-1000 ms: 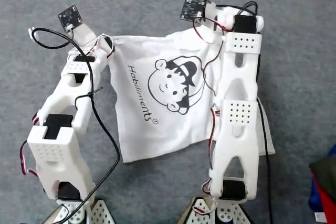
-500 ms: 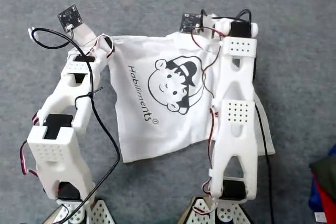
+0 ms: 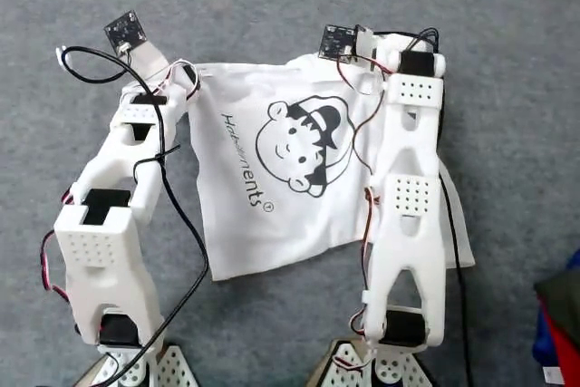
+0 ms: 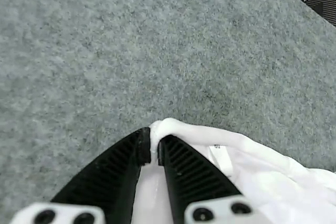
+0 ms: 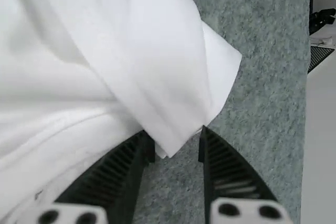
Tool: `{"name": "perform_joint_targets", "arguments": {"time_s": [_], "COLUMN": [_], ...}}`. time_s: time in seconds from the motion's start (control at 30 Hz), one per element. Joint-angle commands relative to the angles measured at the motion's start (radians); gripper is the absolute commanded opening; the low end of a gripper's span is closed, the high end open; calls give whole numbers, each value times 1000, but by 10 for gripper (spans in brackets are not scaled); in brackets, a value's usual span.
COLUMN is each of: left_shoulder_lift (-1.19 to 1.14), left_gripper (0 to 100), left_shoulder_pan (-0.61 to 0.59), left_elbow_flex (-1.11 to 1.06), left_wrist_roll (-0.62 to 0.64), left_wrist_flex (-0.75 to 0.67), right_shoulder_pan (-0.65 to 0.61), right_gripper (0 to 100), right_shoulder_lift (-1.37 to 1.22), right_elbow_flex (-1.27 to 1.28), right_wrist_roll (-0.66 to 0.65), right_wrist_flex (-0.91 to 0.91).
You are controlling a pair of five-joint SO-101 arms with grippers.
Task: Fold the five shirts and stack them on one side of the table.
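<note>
High view has the white shirt (image 3: 281,178) lying print-up on the grey desk (image 3: 507,88) between the two arms, somewhat skewed, with its near hem rumpled and one edge tucked under the right arm. Both arms are stretched out to the shirt's far edge, one at each far corner. In the left wrist view, the left end effector (image 4: 154,142) has its fingers drawn almost together with a small roll of white cloth pinched between them, so it is clamped on the shirt's corner. In the right wrist view, the right end effector (image 5: 176,140) has its fingers standing apart, with the tip of a folded flap of the shirt hanging in the gap; I cannot see it pressing the cloth. The far edge runs crosswise from one end effector to the other, and the rest of the shirt lies back from them toward the arm bases. I judge that any fold must carry that edge back toward the bases, with the right side needing a firm hold first. A heap of dark and coloured cloth (image 3: 560,305) sits at the desk's right edge, well apart.
</note>
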State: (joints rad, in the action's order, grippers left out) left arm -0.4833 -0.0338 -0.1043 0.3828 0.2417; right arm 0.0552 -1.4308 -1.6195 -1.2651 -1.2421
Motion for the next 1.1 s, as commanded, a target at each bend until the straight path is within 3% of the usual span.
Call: {"name": "perform_joint_targets", "arguments": {"time_s": [0.0, 0.13, 0.8, 1.07], "left_shoulder_lift": [15, 15, 15, 15], "left_gripper": [20, 20, 20, 20], "left_shoulder_pan": [-14, -14, -17, -9], "left_elbow_flex": [54, 52, 51, 49], "left_wrist_roll": [-2, -2, -2, -2], "left_wrist_flex": [3, 3, 3, 6], "right_shoulder_pan": [12, 12, 2, -21], "right_gripper": [99, 2, 5, 5], "right_shoulder_lift": [12, 12, 225, 331], "right_elbow_flex": [-53, -53, -53, -53], "right_wrist_roll": [-11, -11, 17, 46], "right_wrist_flex": [51, 60, 81, -11]}}
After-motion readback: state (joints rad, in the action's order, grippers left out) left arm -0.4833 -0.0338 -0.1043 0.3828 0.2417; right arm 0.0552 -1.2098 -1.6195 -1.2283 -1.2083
